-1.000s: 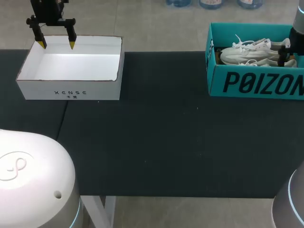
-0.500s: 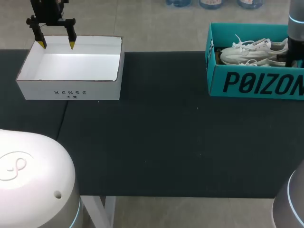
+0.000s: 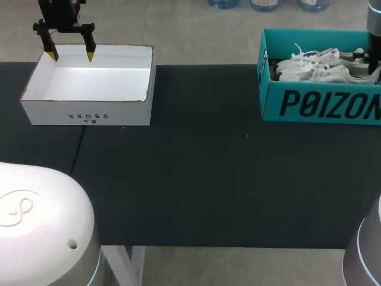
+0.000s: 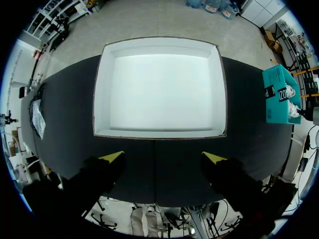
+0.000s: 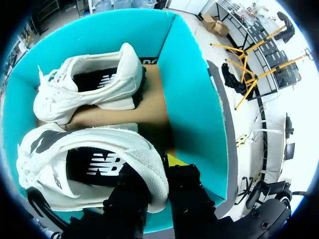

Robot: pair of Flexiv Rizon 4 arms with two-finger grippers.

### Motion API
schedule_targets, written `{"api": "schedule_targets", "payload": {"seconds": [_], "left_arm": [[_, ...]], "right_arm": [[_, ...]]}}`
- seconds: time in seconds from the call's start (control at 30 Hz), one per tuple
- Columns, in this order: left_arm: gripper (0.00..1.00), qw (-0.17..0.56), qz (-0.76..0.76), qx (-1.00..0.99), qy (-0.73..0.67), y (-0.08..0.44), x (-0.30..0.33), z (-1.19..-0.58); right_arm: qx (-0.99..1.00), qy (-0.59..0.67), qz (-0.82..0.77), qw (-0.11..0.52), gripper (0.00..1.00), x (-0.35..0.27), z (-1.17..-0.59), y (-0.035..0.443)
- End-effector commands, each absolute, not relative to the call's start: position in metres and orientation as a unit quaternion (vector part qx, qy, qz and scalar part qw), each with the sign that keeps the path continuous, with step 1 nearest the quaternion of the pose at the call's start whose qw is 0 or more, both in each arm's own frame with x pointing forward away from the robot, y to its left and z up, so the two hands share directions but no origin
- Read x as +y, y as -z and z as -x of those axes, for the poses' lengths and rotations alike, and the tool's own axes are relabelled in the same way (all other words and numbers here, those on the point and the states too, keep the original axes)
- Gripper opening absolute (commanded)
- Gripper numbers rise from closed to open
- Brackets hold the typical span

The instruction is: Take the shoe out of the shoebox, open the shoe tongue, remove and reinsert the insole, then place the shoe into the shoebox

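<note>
- Shifted since the earlier head frames: the right arm [image 3: 374, 36] is now found nearer the right end of the shoebox [image 3: 321, 104], and the shoe [image 3: 309, 74] is seen tipped, its laces thrown up. The left gripper [image 3: 68, 56] is unchanged.
- Right gripper [image 5: 154, 178]: pinched on the heel of the shoe. One finger is set outside the heel with its yellow tip showing, and the other is apparently inside the collar. The heel is judged to have been chosen as a firm edge lying nearest the box's right end wall.
- Shoe: kept at the near side inside the shoebox, toe to the left, not yet lifted clear. Extraction is judged to be the step in hand, with the tongue and insole work still to be done.
- Second shoe [image 5: 89, 87]: laid at the far side of the same box, just beside the held one and apart from the gripper.
- Left gripper: fingers spread with nothing between them, hung over the far edge of the white box [image 3: 89, 110]. It is judged to be parked out of the way.
- White box: open-topped, set at the far left of the table [image 3: 208, 179], well apart from the shoebox at the far right.
</note>
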State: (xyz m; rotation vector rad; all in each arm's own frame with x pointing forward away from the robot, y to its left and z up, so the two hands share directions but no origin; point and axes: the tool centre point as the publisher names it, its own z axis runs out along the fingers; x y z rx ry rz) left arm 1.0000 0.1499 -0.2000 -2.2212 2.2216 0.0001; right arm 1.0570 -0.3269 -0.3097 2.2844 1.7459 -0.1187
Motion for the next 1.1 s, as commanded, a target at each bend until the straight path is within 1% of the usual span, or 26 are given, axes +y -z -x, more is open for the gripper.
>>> {"api": "schedule_targets", "payload": {"seconds": [0.03,0.13,0.3,0.43,0.6,0.8,1.0,1.07,1.1], "left_arm": [[1.00,0.000,0.707,0.707,0.000,0.200,0.150,-1.000],[1.00,0.000,0.707,0.707,0.000,0.200,0.150,-1.000],[1.00,0.000,0.707,0.707,0.000,0.200,0.150,-1.000],[1.00,0.000,0.707,0.707,0.000,0.200,0.150,-1.000],[1.00,0.000,0.707,0.707,0.000,0.200,0.150,-1.000],[1.00,0.000,0.707,0.707,0.000,0.200,0.150,-1.000],[1.00,0.000,0.707,0.707,0.000,0.200,0.150,-1.000],[1.00,0.000,0.707,0.707,0.000,0.200,0.150,-1.000],[1.00,0.000,0.707,0.707,0.000,0.200,0.150,-1.000]], "right_arm": [[0.595,0.011,-0.790,0.149,0.00,-0.318,-1.039,0.258],[0.589,-0.009,-0.793,0.154,0.00,-0.310,-1.040,0.235],[0.581,-0.038,-0.792,0.183,0.00,-0.286,-1.036,0.190],[0.577,-0.042,-0.790,0.203,0.00,-0.261,-1.012,0.164],[0.588,-0.047,-0.772,0.238,0.00,-0.216,-0.962,0.151],[0.603,-0.037,-0.764,0.227,0.00,-0.161,-0.892,0.161],[0.624,-0.004,-0.757,0.196,0.00,-0.098,-0.828,0.206],[0.629,0.003,-0.752,0.195,0.00,-0.078,-0.815,0.222],[0.634,0.007,-0.752,0.182,0.00,-0.069,-0.808,0.229]]}}
